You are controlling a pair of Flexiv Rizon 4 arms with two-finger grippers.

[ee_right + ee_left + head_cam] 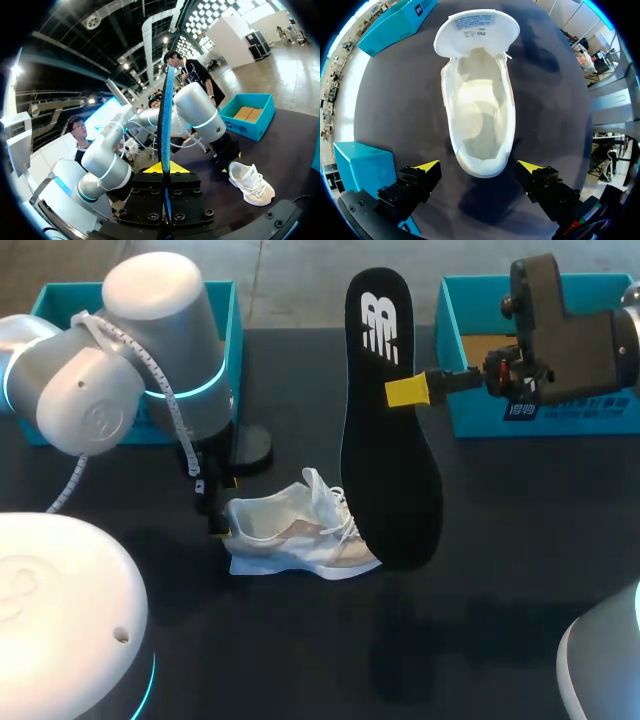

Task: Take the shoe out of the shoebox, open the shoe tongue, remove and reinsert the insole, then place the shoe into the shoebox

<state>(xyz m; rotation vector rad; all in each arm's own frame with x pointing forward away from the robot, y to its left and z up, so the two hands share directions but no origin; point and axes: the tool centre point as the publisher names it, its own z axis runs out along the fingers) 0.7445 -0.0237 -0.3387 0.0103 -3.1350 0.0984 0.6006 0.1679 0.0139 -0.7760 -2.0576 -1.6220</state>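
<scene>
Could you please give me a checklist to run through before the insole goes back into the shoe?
1. Insole clamped in right gripper: ok.
2. Shoe upright on table, opening empty: ok.
3. Tongue folded back: ok.
4. Left gripper steadying the shoe: not ok, fingers open, apart from it.
5. Insole's lower end lined up with the opening: cannot tell.

Head: high behind, looking down. Left wrist: close over shoe (479, 107). Right wrist: farther, same shoe.
</scene>
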